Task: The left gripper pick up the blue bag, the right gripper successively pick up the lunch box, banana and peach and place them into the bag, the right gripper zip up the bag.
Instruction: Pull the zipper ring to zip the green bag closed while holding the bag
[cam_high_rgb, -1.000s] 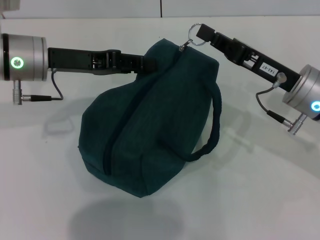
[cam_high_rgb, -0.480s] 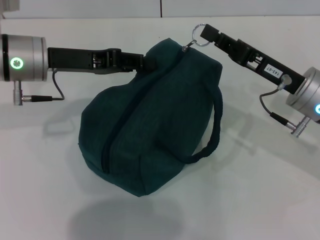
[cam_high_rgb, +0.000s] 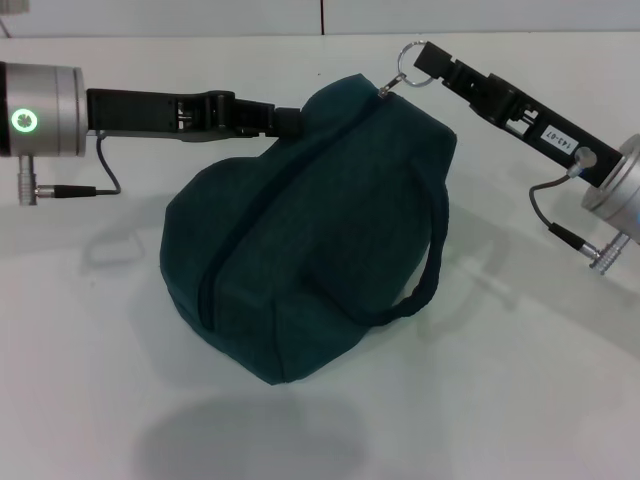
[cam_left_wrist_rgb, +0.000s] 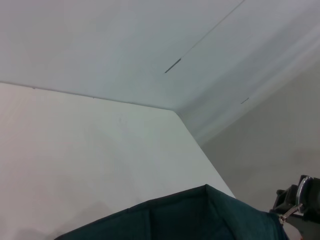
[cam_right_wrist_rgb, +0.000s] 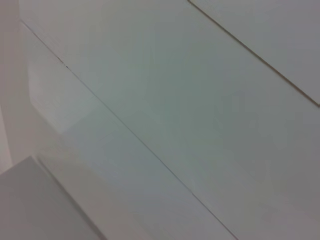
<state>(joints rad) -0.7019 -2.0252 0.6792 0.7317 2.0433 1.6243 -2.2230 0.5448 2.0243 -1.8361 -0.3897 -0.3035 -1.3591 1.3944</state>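
Note:
The blue bag (cam_high_rgb: 320, 230) hangs tilted over the white table, its zipper line (cam_high_rgb: 238, 232) running down its left face. My left gripper (cam_high_rgb: 288, 120) comes in from the left and is closing on the bag's upper left edge. At the bag's top right corner, my right gripper (cam_high_rgb: 420, 62) is shut on the metal ring of the zipper pull (cam_high_rgb: 408, 56). One loop handle (cam_high_rgb: 432, 260) hangs down the bag's right side. In the left wrist view the bag's top edge (cam_left_wrist_rgb: 190, 215) shows, with the right gripper (cam_left_wrist_rgb: 299, 200) beyond it. Lunch box, banana and peach are out of view.
The white table (cam_high_rgb: 520, 400) spreads under and around the bag, with the bag's shadow (cam_high_rgb: 250, 440) on it in front. A pale wall (cam_high_rgb: 200, 15) runs along the table's far edge. The right wrist view shows only pale wall panels (cam_right_wrist_rgb: 200, 100).
My right gripper has drawn the zipper ring slightly to the right. The bag's top has shifted right with it, and my left arm has risen slightly.

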